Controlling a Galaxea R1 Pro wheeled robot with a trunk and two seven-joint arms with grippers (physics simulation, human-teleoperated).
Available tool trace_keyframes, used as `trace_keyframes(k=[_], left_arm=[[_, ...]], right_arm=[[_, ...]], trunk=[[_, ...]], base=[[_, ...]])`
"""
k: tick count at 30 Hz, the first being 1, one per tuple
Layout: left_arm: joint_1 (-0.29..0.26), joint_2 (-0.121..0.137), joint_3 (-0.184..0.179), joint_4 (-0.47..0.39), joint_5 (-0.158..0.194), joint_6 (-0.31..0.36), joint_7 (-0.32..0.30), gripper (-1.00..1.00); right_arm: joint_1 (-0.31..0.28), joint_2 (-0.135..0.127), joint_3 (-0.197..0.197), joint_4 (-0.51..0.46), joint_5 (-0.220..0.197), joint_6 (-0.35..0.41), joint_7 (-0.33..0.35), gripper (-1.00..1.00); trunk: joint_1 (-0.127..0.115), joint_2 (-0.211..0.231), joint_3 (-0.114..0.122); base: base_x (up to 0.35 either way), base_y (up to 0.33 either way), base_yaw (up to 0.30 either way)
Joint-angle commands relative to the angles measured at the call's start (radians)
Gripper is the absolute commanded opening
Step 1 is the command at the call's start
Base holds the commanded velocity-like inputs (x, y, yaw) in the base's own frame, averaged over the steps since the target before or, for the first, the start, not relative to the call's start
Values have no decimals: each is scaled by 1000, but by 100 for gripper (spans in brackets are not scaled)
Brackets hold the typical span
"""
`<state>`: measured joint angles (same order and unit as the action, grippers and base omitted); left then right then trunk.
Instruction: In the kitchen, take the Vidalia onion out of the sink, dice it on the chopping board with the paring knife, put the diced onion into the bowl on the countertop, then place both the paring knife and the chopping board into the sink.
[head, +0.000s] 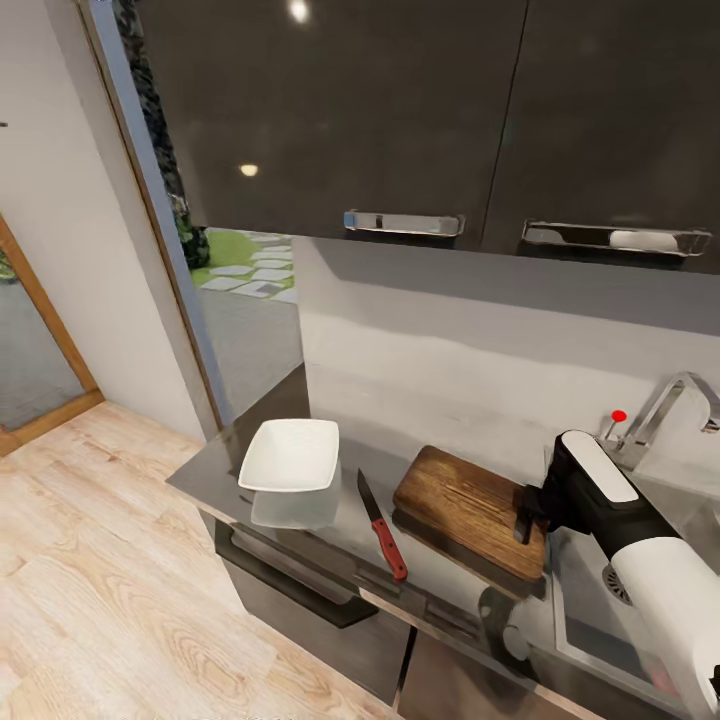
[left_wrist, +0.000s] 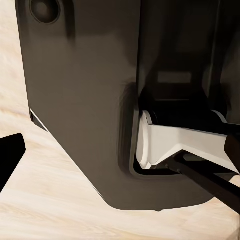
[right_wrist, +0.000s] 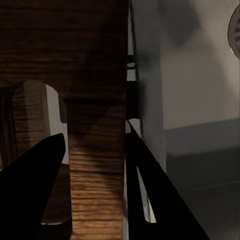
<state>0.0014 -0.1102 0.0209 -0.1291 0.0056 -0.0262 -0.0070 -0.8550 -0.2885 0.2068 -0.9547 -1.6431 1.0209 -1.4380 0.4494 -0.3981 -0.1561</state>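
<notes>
Right wrist view: the right pincer (right_wrist: 95, 180) is clamping the chopping board's (right_wrist: 75, 60) edge beside its handle slot, beside the sink (right_wrist: 200, 75); the left pincer's state is unclear.

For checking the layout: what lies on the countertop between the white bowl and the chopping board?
In the head view, the paring knife lies between the bowl and the chopping board, touching neither.

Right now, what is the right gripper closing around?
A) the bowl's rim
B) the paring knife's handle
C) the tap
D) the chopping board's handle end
D: in the right wrist view the right gripper straddles the wood strip beside the slot of the chopping board; the paring knife and bowl lie apart on the countertop.
</notes>
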Motion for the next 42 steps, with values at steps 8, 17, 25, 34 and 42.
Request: trace_keyframes(k=[8,17,25,34,42], left_arm=[[0,1,2,-1,1,-1,-1,100],[0,1,2,-1,1,-1,-1,100],[0,1,2,-1,1,-1,-1,100],[0,1,2,-1,1,-1,-1,100],[0,1,2,-1,1,-1,-1,100]], right_arm=[[-1,-1,3,-1,-11,10,-10,-100],[-1,-1,3,-1,-11,10,-10,-100],[-1,-1,3,-1,-11,10,-10,-100],[0,0,5,-1,-11,10,-10,-100],[1,3,5,5,-11,9,-9,-100]], trunk=[[1,-2,-2],[1,-2,-2],[1,-2,-2],[1,-2,-2],[1,-2,-2]], base=[[0,-5,76],[0,-44,1],[0,-66,0],[0,-20,0],[0,0,0]])
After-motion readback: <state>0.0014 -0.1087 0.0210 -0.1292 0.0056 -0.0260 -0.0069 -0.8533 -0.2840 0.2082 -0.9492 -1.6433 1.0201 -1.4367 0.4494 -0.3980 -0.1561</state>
